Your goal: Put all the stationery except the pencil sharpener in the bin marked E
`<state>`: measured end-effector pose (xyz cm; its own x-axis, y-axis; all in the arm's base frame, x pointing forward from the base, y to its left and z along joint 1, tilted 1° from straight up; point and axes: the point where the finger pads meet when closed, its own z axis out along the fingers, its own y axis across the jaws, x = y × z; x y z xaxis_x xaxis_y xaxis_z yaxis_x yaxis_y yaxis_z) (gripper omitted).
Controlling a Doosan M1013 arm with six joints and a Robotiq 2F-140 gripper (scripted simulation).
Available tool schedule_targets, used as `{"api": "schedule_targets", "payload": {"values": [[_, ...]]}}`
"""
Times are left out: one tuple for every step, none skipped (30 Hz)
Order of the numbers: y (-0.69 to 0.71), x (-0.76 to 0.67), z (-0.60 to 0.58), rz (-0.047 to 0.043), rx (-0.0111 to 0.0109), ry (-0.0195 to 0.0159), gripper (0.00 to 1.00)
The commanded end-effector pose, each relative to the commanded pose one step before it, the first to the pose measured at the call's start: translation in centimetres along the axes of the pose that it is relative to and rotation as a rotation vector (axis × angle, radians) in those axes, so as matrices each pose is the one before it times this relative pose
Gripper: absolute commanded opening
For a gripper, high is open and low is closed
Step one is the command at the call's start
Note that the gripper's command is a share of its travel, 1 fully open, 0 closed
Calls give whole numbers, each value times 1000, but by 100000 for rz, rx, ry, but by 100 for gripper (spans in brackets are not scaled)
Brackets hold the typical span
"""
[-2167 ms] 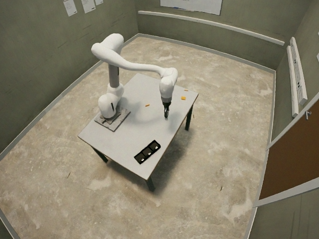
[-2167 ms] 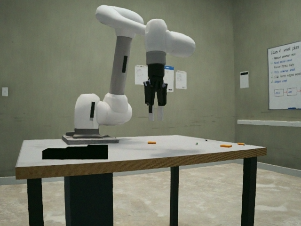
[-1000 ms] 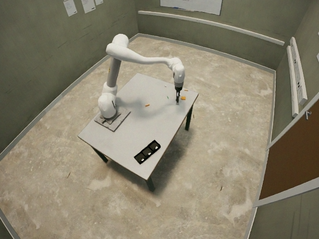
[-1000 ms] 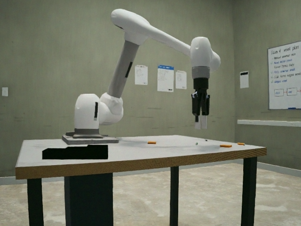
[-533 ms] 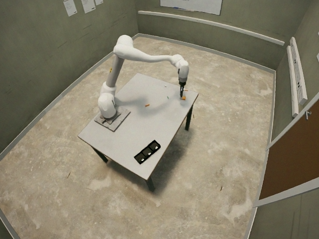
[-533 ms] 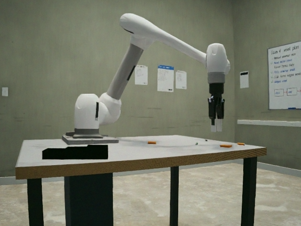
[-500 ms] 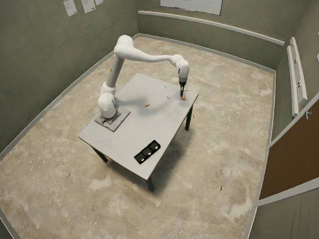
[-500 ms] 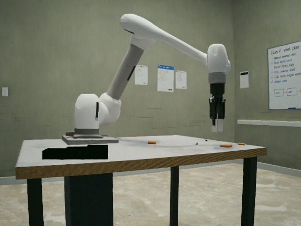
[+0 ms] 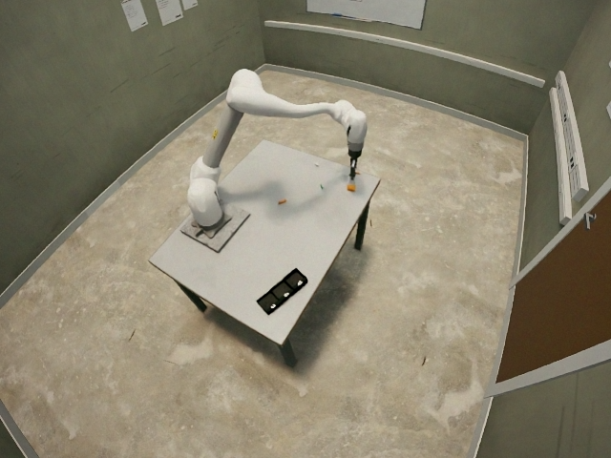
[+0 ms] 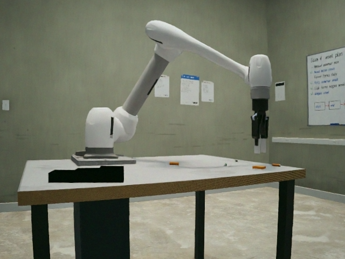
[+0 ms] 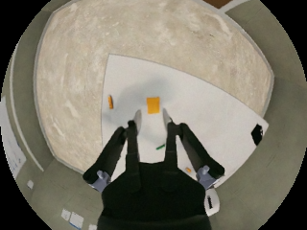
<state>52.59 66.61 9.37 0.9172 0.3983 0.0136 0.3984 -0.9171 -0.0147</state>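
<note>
My gripper (image 9: 352, 176) (image 10: 259, 149) (image 11: 152, 113) hangs above the table's far right corner, fingers partly apart with nothing between them. Straight below it lies a flat orange block (image 9: 350, 187) (image 10: 259, 167) (image 11: 153, 105). A smaller orange piece (image 9: 357, 173) (image 10: 276, 164) (image 11: 110, 103) lies close to the table edge beyond it. Another orange piece (image 9: 282, 200) (image 10: 174, 163) lies near the table's middle. A thin green item (image 9: 321, 186) (image 10: 225, 164) (image 11: 160, 148) and a tiny white item (image 9: 316, 164) lie between them. A black row of three bins (image 9: 282, 291) (image 10: 85, 174) (image 11: 256, 134) stands at the opposite end; their letters cannot be read.
The arm's base plate (image 9: 215, 227) (image 10: 103, 159) is on the table's left side. The table edges (image 9: 368, 197) (image 10: 295, 172) are close to the gripper on two sides.
</note>
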Motion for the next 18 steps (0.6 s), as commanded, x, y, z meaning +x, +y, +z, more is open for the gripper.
{"api": "schedule_targets", "payload": {"values": [[85,-31,-19,-3,22,5,40],[43,-15,0,0,0,0,40],[40,-14,0,0,0,0,40],[36,-13,0,0,0,0,40],[32,-12,0,0,0,0,40],[28,-10,0,0,0,0,40],[25,-9,0,0,0,0,40],[22,-8,0,0,0,0,40],[19,-7,0,0,0,0,40],[17,-6,0,0,0,0,40],[14,-5,0,0,0,0,40],[13,-4,0,0,0,0,40],[11,-4,0,0,0,0,40],[9,-3,0,0,0,0,40],[0,0,0,0,0,0,40],[0,0,0,0,0,0,40],[7,-2,0,0,0,0,40],[6,-2,0,0,0,0,40]]}}
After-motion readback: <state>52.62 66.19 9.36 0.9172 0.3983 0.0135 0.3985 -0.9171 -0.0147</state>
